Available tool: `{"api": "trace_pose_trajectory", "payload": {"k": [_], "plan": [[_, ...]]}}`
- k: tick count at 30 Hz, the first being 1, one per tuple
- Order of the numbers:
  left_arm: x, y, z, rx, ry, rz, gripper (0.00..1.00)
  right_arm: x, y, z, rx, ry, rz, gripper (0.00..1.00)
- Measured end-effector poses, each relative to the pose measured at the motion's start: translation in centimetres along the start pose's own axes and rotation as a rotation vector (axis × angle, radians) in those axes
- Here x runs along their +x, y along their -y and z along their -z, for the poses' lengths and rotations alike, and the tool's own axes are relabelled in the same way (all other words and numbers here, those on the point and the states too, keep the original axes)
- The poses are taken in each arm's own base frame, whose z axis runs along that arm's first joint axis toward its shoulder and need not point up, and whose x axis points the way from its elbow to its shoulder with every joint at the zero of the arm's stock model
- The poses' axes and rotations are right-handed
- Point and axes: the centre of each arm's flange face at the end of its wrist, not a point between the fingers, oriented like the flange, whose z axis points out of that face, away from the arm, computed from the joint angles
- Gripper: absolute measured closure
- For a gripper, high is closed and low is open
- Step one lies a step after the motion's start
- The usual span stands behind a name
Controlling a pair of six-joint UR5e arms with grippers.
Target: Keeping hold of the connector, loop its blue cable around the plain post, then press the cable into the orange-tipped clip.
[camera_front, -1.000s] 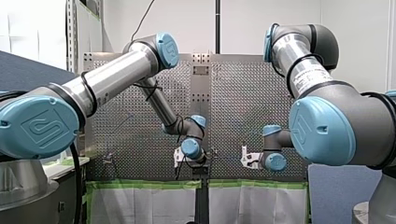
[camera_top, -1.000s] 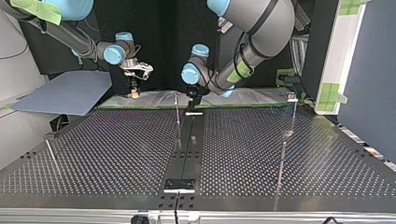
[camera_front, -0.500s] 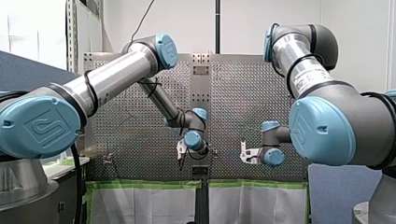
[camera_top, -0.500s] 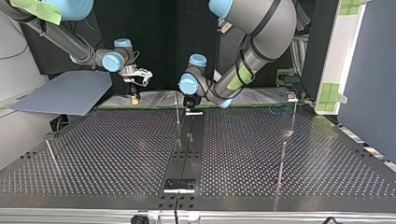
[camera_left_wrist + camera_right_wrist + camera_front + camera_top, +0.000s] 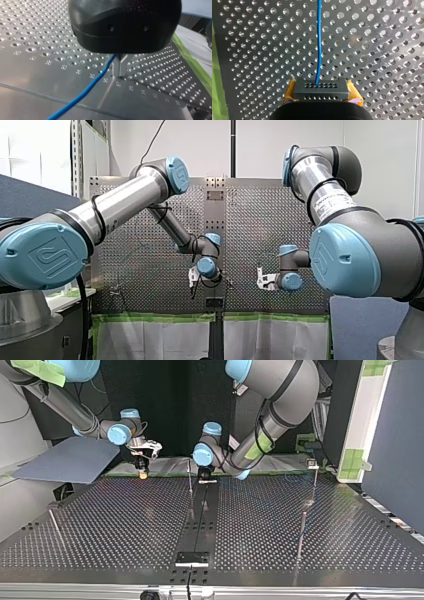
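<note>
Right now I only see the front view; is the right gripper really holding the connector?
Observer: Yes; the right wrist view shows the right gripper clamping the dark connector between its yellow pads.
Operator: Where does its cable run?
Observer: The blue cable leaves the connector's middle and goes straight ahead over the perforated table.
Operator: And the left arm?
Observer: In the left wrist view the blue cable runs up to the left gripper, just over the table.
</note>
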Motion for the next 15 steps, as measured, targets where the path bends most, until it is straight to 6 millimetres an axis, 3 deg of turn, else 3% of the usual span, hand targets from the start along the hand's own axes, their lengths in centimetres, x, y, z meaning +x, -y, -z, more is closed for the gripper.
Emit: {"api": "trace_pose_trajectory", "payload": {"k": [15], "plan": [[0.01, -0.28, -0.05, -0.009, -0.002, -0.007, 0.99, 0.32, 0.41, -0.26, 0.017, -0.007, 0.015, 1.00]]}}
